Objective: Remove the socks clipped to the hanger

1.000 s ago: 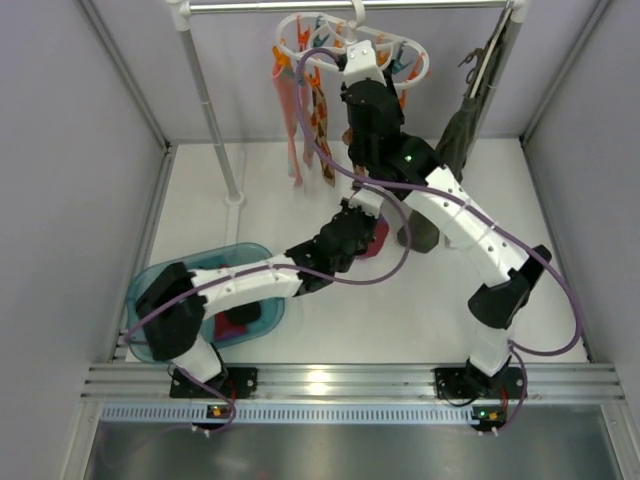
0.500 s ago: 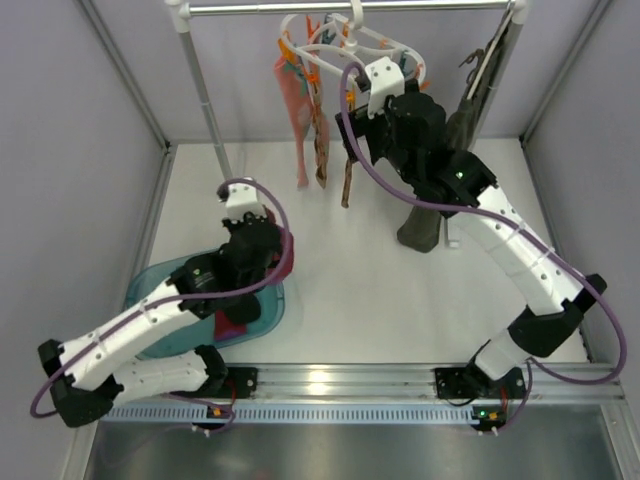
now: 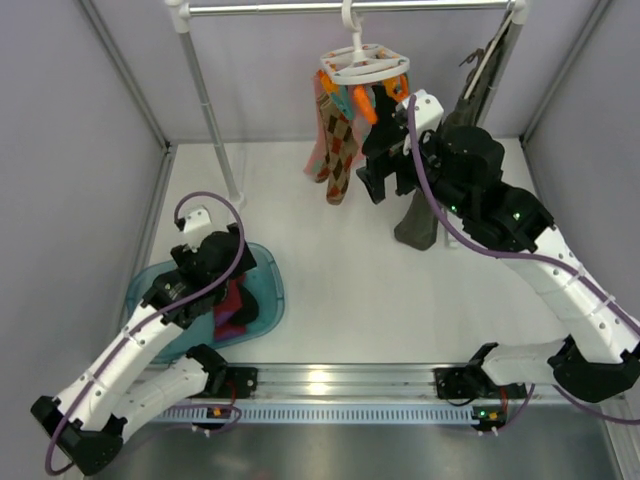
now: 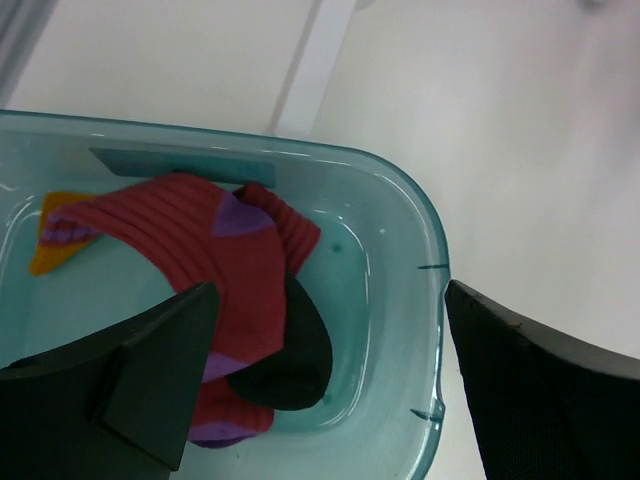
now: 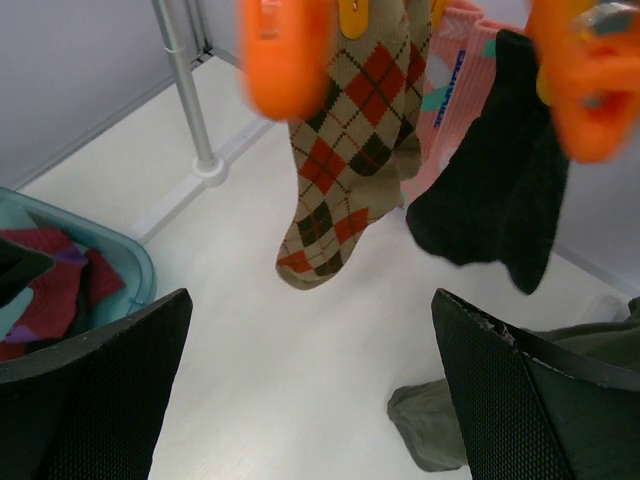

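Right gripper (image 5: 310,400), jaws apart, is hovering just beside the hanger (image 3: 365,65) over the table's (image 3: 400,300) far edge. Pinching one of the clipped socks (image 5: 340,150) near its clip and pulling straight down should free it. Left gripper (image 4: 330,390) is gaping above the bin (image 4: 432,255).

One hanging sock (image 5: 340,150) is patterned in tan, red and brown argyle; the red sock (image 4: 190,240) is patched purple.

White oval hanger (image 3: 362,66), orange clips (image 5: 285,50) — argyle sock (image 5: 345,150), pink sock (image 5: 450,60), black sock (image 5: 500,180) dangling beneath; red sock (image 4: 200,250) lies well off left.
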Motion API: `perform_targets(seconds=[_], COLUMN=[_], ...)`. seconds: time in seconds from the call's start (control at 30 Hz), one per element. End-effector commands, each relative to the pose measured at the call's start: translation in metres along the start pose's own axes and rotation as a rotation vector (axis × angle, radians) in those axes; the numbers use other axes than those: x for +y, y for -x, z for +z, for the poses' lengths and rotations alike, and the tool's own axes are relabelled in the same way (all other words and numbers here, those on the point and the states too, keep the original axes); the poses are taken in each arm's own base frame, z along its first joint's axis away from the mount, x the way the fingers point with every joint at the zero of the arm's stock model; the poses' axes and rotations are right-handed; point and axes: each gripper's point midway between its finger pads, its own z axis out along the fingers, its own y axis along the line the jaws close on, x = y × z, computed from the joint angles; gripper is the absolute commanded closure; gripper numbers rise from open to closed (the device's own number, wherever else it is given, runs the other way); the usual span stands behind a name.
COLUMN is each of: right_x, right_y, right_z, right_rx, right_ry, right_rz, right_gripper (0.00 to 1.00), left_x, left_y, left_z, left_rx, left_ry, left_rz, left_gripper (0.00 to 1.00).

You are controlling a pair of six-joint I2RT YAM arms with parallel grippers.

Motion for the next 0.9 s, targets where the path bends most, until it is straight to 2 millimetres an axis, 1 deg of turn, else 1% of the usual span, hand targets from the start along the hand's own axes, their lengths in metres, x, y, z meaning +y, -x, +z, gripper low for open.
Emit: perform_targets(seconds=[0.0,0.03,0.07,0.1,0.13,0.17,0.2,0.23,0.27,0.3,0.33,0.37,0.4,0.47,0.5,0.53,0.57,0.6,0.67,0.7,0.73,0.77,0.8,0.83,0.87], right_x=[-0.006,-0.006,-0.003,-0.005,-0.005,-0.002,0.003,0.006,0.011,0.013,0.016,0.02,0.022,0.027,0.028,0.028,0.028,0.029,0.03,0.031,0.032,0.034,0.034,0.035,0.037], right_y=[-0.007,-0.011,-0.013,-0.018,-0.019,-0.022,-0.025,-0.027,-0.028,-0.031,-0.032,-0.038,-0.036,-0.042,-0.039,-0.038,-0.042,-0.038,-0.039,-0.036,-0.035,-0.034,-0.032,-0.031,-0.029], right_z=[-0.008,-0.008,-0.01,-0.012,-0.015,-0.017,-0.022,-0.024,-0.027,-0.032,-0.035,-0.037,-0.045,-0.05,-0.058,-0.061,-0.063,-0.07,-0.073,-0.077,-0.078,-0.08,-0.083,-0.084,-0.087], right_rx=[-0.011,-0.012,-0.015,-0.023,-0.03,-0.033,-0.047,-0.053,-0.062,-0.069,-0.071,-0.063,-0.078,-0.076,-0.094,-0.105,-0.106,-0.129,-0.142,-0.155,-0.162,-0.171,-0.181,-0.186,-0.194], right_ry=[-0.002,0.0,0.023,0.024,0.032,0.046,0.078,0.095,0.126,0.14,0.156,0.182,0.193,0.222,0.228,0.23,0.231,0.239,0.247,0.252,0.257,0.269,0.275,0.28,0.29], right_rz=[0.053,0.09,0.103,0.113,0.121,0.132,0.137,0.138,0.143,0.146,0.147,0.148,0.146,0.147,0.145,0.144,0.144,0.142,0.146,0.143,0.143,0.143,0.143,0.143,0.147], right_gripper=[0.01,0.01,0.01,0.01,0.01,0.01,0.01,0.01,0.0,0.01,0.01,0.01,0.01,0.0,0.01,0.01,0.01,0.01,0.01,0.01,0.01,0.01,0.01,0.0,0.01], left_x=[-0.032,-0.055,-0.072,-0.091,-0.118,-0.148,-0.168,-0.182,-0.198,-0.219,-0.226,-0.237,-0.246,-0.254,-0.263,-0.266,-0.266,-0.277,-0.288,-0.294,-0.299,-0.302,-0.306,-0.311,-0.314], left_y=[0.009,0.024,0.029,0.032,0.03,0.054,0.06,0.066,0.066,0.081,0.088,0.096,0.1,0.108,0.116,0.119,0.127,0.124,0.128,0.121,0.131,0.131,0.125,0.128,0.128], left_z=[-0.01,-0.017,-0.02,-0.024,-0.033,-0.042,-0.043,-0.046,-0.051,-0.05,-0.047,-0.051,-0.036,-0.02,-0.009,-0.001,0.009,0.016,0.02,0.034,0.037,0.045,0.059,0.059,0.062], left_rx=[0.049,0.033,0.029,0.026,0.038,-0.063,-0.117,-0.159,-0.178,-0.27,-0.303,-0.336,-0.376,-0.399,-0.408,-0.411,-0.425,-0.418,-0.443,-0.428,-0.455,-0.456,-0.44,-0.45,-0.449], left_ry=[-0.123,-0.223,-0.294,-0.375,-0.531,-0.665,-0.754,-0.819,-0.906,-0.958,-0.963,-1.002,-0.982,-0.958,-0.981,-0.988,-0.983,-1.019,-1.059,-1.053,-1.036,-1.02,-1.008,-1.021,-1.026], left_rz=[-0.007,-0.029,-0.021,-0.002,0.056,0.027,0.074,0.088,0.113,0.133,0.147,0.168,0.21,0.229,0.241,0.247,0.252,0.281,0.304,0.32,0.313,0.316,0.33,0.335,0.34], left_gripper=[0.02,0.02,0.02,0.02,0.02,0.02,0.02,0.02,0.02,0.02,0.02,0.02,0.02,0.02,0.02,0.02,0.02,0.02,0.02,0.03,0.05,0.06,0.08,0.09,0.13])
